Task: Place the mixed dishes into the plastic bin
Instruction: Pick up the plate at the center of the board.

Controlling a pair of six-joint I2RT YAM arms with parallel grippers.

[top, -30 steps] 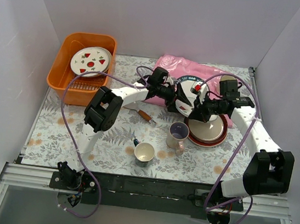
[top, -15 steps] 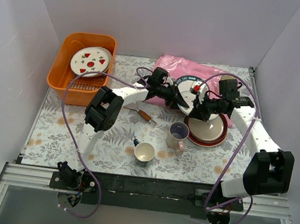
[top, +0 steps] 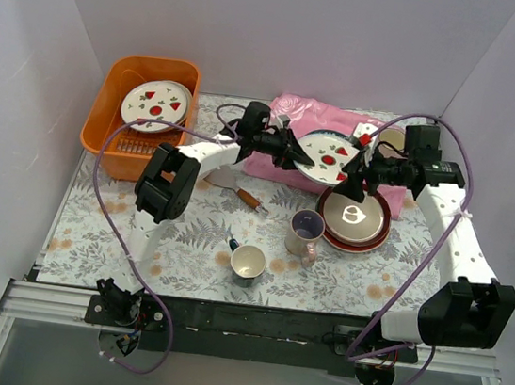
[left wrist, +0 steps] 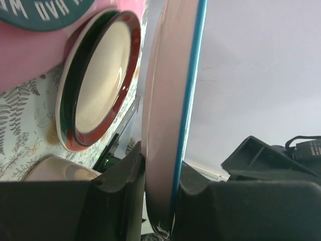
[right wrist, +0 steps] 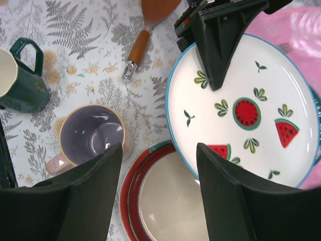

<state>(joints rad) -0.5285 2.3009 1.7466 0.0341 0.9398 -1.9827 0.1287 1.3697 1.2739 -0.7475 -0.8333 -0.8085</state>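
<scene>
Over floral tabletop (top: 139,224), left tool (top: 293,152) clenches watermelon plate (top: 331,157), seen edge-on; right tool (right wrist: 159,150) released.

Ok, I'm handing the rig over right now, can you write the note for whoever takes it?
Left gripper: shut on the rim of the blue-rimmed plate, held clear of the table.
Right gripper: open at that plate's opposite edge, holding nothing.
Done: one white plate with red fruit marks lies in the orange bin.
Left: the red-rimmed plate with the beige bowl on it, and the lilac mug, all on the table.
</scene>
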